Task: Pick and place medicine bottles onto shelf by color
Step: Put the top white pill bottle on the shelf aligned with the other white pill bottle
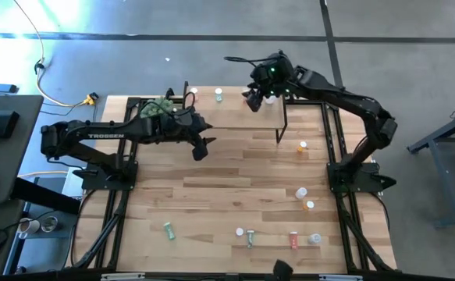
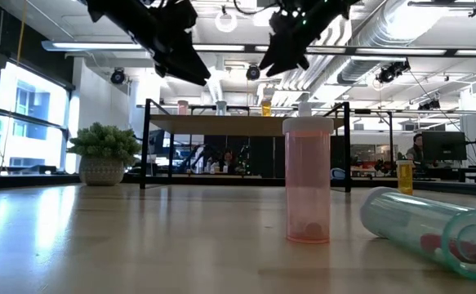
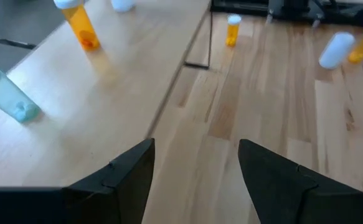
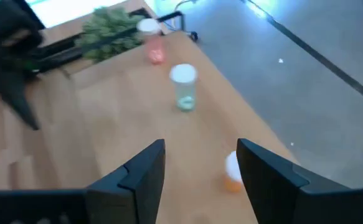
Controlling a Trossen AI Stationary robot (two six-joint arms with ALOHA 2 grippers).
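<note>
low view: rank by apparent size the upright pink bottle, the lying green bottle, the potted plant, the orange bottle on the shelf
1. Lying green bottle and upright pink bottle: similar, both near the camera, not ranked.
2. Potted plant.
3. Orange bottle on the shelf, far off.

I count four small white-capped plastic medicine bottles (image 1: 218, 94) standing on the light wooden shelf (image 1: 235, 119), eight more scattered off it, and one green potted plant (image 1: 158, 108) beside it.

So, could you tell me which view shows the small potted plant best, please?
The low view: the potted plant stands unobstructed at the table's far edge, pot and foliage visible. The high view has it partly under the left arm; the right wrist view shows only foliage; the left wrist view misses it.
</note>
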